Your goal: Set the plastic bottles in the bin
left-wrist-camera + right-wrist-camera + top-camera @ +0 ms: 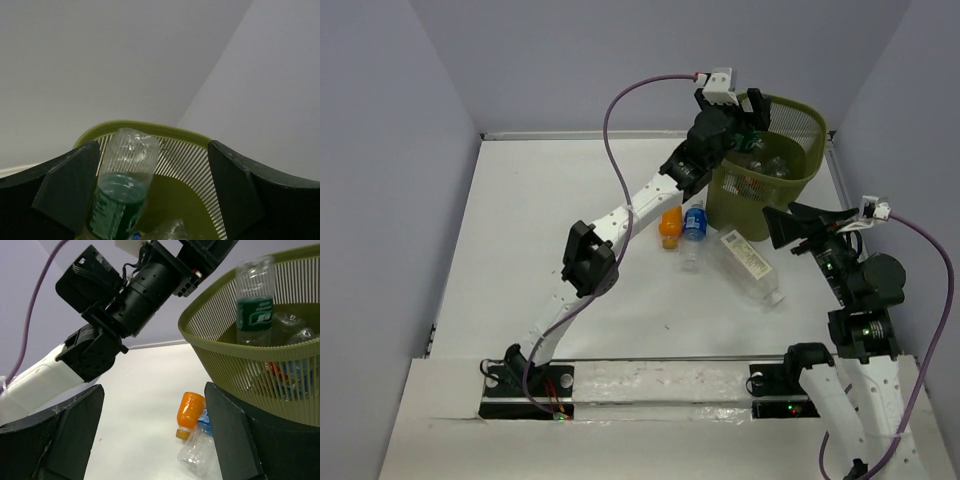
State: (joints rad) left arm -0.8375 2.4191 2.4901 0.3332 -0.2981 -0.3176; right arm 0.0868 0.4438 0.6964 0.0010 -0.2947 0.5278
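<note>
The olive-green mesh bin (798,178) stands at the back right with several bottles inside. My left gripper (748,120) hangs over its near-left rim, jaws wide open. In the left wrist view (152,167) a green-labelled clear bottle (122,185) stands base up inside the bin (190,160), close beside the left finger and not gripped. It also shows in the right wrist view (254,305). An orange bottle (670,226), a blue-labelled bottle (695,224) and a white-labelled clear bottle (750,264) lie on the table. My right gripper (772,226) is open and empty beside the bin.
The right wrist view shows the orange bottle (190,412) and blue-labelled bottle (199,447) lying between my right gripper's (154,407) open fingers, with the bin (235,365) at right and the left arm (125,305) above. Grey walls enclose the table.
</note>
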